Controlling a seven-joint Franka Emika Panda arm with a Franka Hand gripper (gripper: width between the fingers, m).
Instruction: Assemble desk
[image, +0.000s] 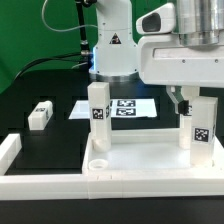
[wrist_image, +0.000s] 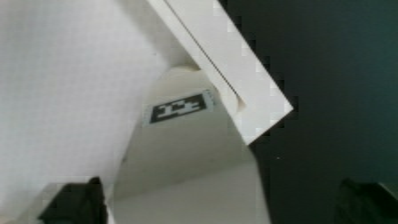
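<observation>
The white tabletop (image: 130, 163) lies rim-up at the front of the exterior view, and its rim (wrist_image: 228, 70) also shows in the wrist view. Three tagged legs stand upright in its corners, one towards the exterior view's left (image: 98, 112) and two towards its right (image: 198, 126). My gripper (image: 192, 104) hangs open over the top of one of the right legs (wrist_image: 178, 150). Its fingers (wrist_image: 71, 205) stand on either side of that leg with gaps between. A fourth leg (image: 40, 115) lies loose on the black table.
The marker board (image: 128, 107) lies flat behind the tabletop, near the arm's base (image: 112, 55). White border bars run along the exterior view's left (image: 10, 150) and across the front (image: 60, 185).
</observation>
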